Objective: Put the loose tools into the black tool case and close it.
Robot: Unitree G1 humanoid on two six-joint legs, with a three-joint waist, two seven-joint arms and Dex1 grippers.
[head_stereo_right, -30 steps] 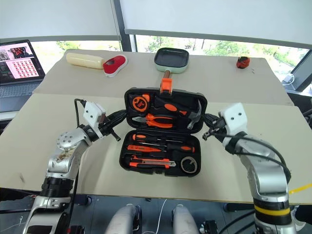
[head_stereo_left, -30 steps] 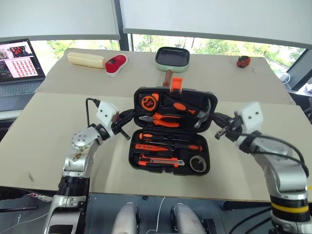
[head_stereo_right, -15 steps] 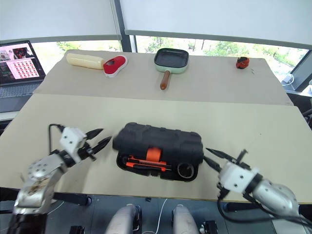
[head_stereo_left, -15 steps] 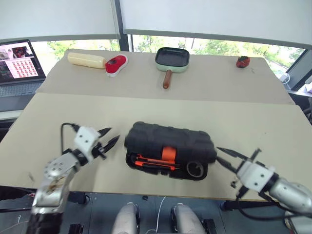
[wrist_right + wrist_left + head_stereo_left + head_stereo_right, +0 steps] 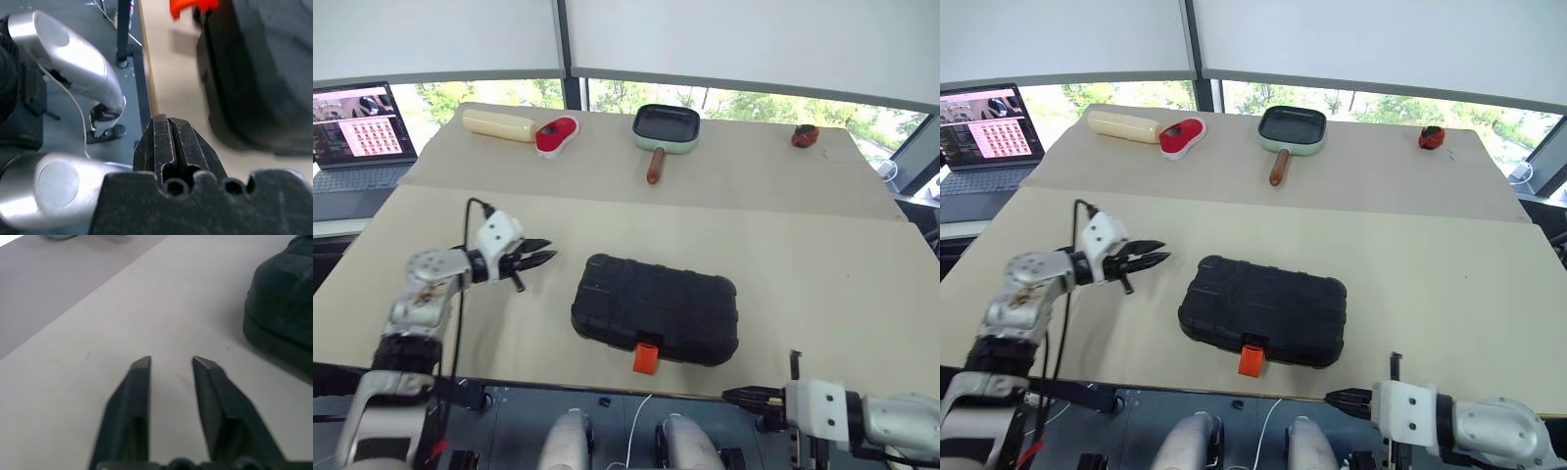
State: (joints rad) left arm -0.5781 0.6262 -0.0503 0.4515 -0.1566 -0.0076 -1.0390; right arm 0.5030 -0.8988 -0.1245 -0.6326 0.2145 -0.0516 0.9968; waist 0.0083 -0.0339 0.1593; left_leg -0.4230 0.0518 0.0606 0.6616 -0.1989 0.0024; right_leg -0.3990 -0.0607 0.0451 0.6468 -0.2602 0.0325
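With its lid down, the black case (image 5: 656, 310) lies flat near the table's (image 5: 822, 255) front edge, between the two grippers.
While the case rests there, its orange latch (image 5: 646, 358) sticks out over the front edge. Left gripper (image 5: 544, 259) hovers just beside the case's left end, fingers (image 5: 134, 396) a little apart, grasping nothing. Right gripper (image 5: 736, 396) sits below the table's front edge, near the case's right corner, fingers clenched together and empty. A green pan (image 5: 665, 127) sits at the far side.
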